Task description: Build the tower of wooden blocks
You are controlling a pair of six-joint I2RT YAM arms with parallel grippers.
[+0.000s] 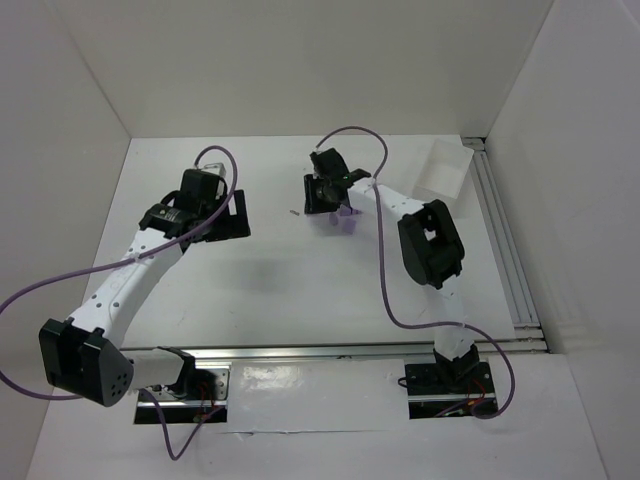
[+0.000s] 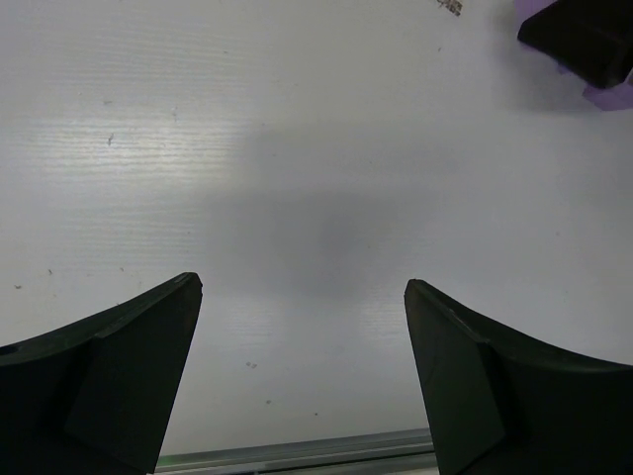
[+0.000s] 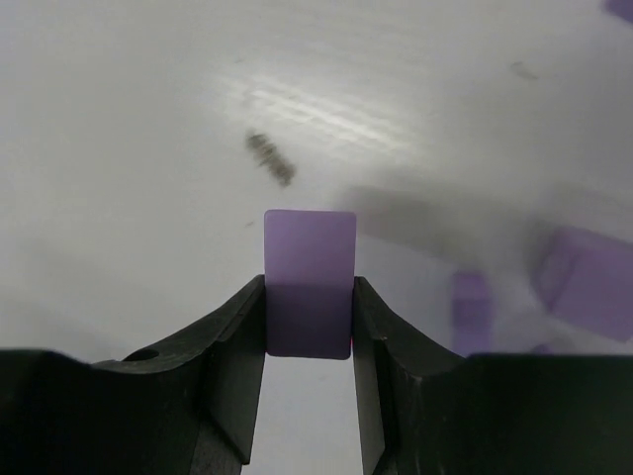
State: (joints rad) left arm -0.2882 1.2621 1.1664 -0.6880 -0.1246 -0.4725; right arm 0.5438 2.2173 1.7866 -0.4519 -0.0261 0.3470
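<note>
The left arm reaches forward from its base at the near left, with its wrist tipped down over the counter left of centre. The right arm rises from its base at the near right, folds at a raised elbow and stretches leftward toward the middle of the counter.

The left tool is released. Its two dark fingers stand wide apart, with only bare counter between them, and they touch nothing. The right tool is clenched on one lilac cube. Its fingers press flat against the cube's left and right faces, and the cube's upper half sticks out beyond the fingertips. Whether that cube touches the counter I cannot tell.

More wood blocks, blurred, lie on the counter just right of the held one in the right wrist view. From above they show as lilac directly beneath the right tool. A dark speck lies on the counter beyond the cube. A shallow white tray sits near the far right corner, well apart from the blocks
</note>
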